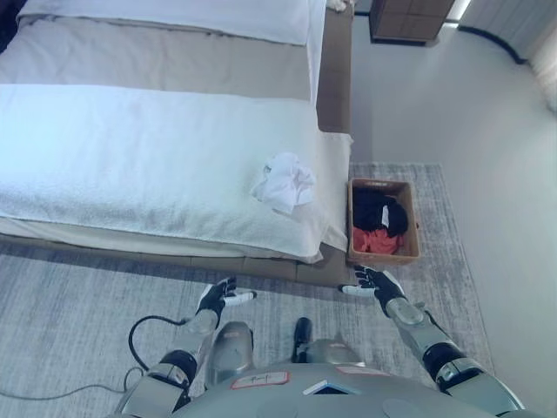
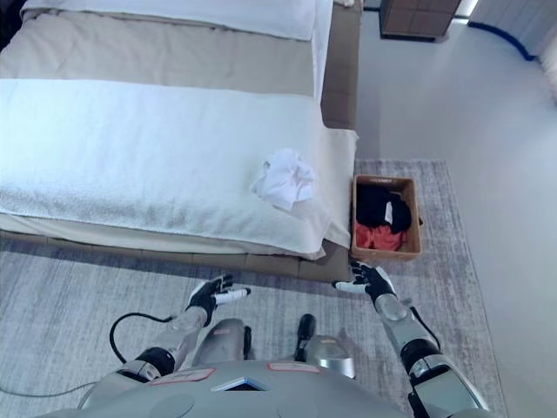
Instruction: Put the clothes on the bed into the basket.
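Note:
A crumpled white garment (image 1: 284, 181) lies on the bed (image 1: 130, 148) near its right front corner. A brown basket (image 1: 409, 218) stands on the rug just right of that corner, with a black garment (image 1: 379, 211) and a red garment (image 1: 380, 242) inside. My left hand (image 1: 219, 297) is open, high over the rug in front of the bed. My right hand (image 1: 376, 282) is open, just in front of the basket's near edge. Both hands are empty and apart from the white garment.
A grey rug (image 1: 70, 296) covers the floor in front of the bed. The far part of the bed (image 1: 165, 35) is beige and white. A dark wooden cabinet (image 1: 409, 22) stands at the back. Pale bare floor (image 1: 452, 104) runs to the right.

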Available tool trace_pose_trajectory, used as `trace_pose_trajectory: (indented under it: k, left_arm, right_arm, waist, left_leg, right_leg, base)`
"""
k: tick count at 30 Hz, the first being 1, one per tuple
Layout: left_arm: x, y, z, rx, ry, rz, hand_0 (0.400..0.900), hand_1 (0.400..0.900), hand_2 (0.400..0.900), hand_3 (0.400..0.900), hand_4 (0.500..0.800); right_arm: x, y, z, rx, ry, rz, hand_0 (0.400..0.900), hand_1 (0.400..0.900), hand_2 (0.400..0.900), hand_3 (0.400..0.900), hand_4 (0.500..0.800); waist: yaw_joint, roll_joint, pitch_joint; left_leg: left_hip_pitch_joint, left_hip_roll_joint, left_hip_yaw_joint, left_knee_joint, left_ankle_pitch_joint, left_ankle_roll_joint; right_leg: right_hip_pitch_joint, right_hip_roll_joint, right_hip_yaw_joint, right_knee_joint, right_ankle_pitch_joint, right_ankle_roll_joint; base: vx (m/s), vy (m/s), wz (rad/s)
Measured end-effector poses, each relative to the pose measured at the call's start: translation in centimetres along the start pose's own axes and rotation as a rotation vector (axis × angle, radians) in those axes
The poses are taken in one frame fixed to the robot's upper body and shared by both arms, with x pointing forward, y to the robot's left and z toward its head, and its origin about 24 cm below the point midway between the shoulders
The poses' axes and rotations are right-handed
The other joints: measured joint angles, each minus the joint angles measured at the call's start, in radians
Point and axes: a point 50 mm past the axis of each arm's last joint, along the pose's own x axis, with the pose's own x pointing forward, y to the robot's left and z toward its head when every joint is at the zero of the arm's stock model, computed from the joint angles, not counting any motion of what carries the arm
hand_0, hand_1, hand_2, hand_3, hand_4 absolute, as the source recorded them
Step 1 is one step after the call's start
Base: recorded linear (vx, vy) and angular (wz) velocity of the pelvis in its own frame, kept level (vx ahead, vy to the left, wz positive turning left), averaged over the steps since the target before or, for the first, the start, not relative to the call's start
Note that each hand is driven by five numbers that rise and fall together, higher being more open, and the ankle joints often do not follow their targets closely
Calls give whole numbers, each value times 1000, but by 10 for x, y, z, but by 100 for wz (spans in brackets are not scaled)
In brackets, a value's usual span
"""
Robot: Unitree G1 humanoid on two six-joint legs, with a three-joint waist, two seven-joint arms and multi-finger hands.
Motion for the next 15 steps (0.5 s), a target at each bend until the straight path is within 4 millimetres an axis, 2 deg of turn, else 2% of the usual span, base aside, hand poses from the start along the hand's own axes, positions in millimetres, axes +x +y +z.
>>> trace_pose_trajectory:
  k: [1,2,3,4,5,6,9,10,11,12,13,15]
  left_arm:
    - [0,1,-1,3,5,4,900,900,900,900,800]
    - [-1,2,-3,4,14,6,900,900,900,900,800]
    - [0,2,-3,5,15,4,900,900,900,900,800]
    - [-1,0,-6,12,24,0,900,900,900,900,800]
    - [0,-2,-6,11,32,-4,900,900,900,900,800]
    - [-1,-3,-9,10,43,-6,900,900,900,900,800]
    - [-8,-3,-30,-1,100,-3,900,900,900,900,800]
    - [-9,-5,-33,-5,109,-6,900,900,900,900,800]
    - [-8,-4,-31,-4,103,-3,900,900,900,900,800]
    - [-7,2,-27,5,92,8,900,900,900,900,800]
    - [-5,4,-21,11,74,16,900,900,900,900,800]
    - [-2,11,-1,46,-2,24,900,900,900,900,800]
  right_arm:
    - [0,1,0,-3,0,4,900,900,900,900,800]
    - [0,2,1,-10,-4,9,900,900,900,900,800]
    - [0,2,2,-11,-8,8,900,900,900,900,800]
    - [0,2,1,-16,-5,8,900,900,900,900,800]
    - [0,1,1,-20,-6,5,900,900,900,900,800]
    - [0,1,2,-36,-8,7,900,900,900,900,800]
    - [1,0,9,-76,-32,9,900,900,900,900,800]
    - [1,-3,10,-102,-37,3,900,900,900,900,800]
    - [0,-6,11,-114,-42,-1,900,900,900,900,800]
    - [0,-4,14,-138,-51,4,900,900,900,900,800]
    - [0,-4,18,-156,-66,0,900,900,900,900,800]
    - [0,-1,32,-201,-126,-9,900,900,900,900,800]
  waist:
    - [1,5,4]
    - [-2,13,5]
    - [-4,29,18]
    - [-3,41,17]
    - [-6,55,17]
    - [0,63,22]
    - [24,89,8]
    - [23,107,-3]
    - [22,111,-5]
    - [23,82,-4]
    - [20,78,-3]
    - [17,72,-2]
  left_leg:
    - [14,20,31,-155,20,2]
    - [51,38,49,-331,60,-4]
    - [51,59,49,-436,98,-15]
    - [47,75,56,-519,129,-27]
    - [36,88,69,-550,149,-36]
    - [33,93,80,-552,169,-26]
    - [66,77,78,-552,200,15]
    - [78,67,60,-552,216,38]
    - [87,57,57,-552,280,63]
    - [99,22,73,-551,260,70]
    - [105,5,80,-550,260,99]
    - [101,-5,96,-540,258,138]
  right_leg:
    - [7,11,-1,-4,-17,28]
    - [18,24,-5,1,-18,35]
    - [36,38,-9,0,-20,42]
    - [43,50,-8,0,-38,66]
    - [49,59,-9,0,-45,73]
    - [59,66,8,1,-54,82]
    - [83,67,87,1,-74,99]
    - [87,68,97,1,-86,84]
    - [95,55,106,2,-89,91]
    - [100,15,111,7,-100,107]
    - [92,0,112,34,-103,112]
    - [-25,-40,98,221,-144,118]
  base:
    - [351,68,4]
    - [355,134,-2]
    - [473,193,-9]
    - [494,228,-43]
    - [415,211,-78]
    - [292,154,-70]
    - [399,307,-52]
    - [381,273,-19]
    - [440,356,-36]
    - [173,176,-17]
    - [4,210,-59]
    - [-107,161,-44]
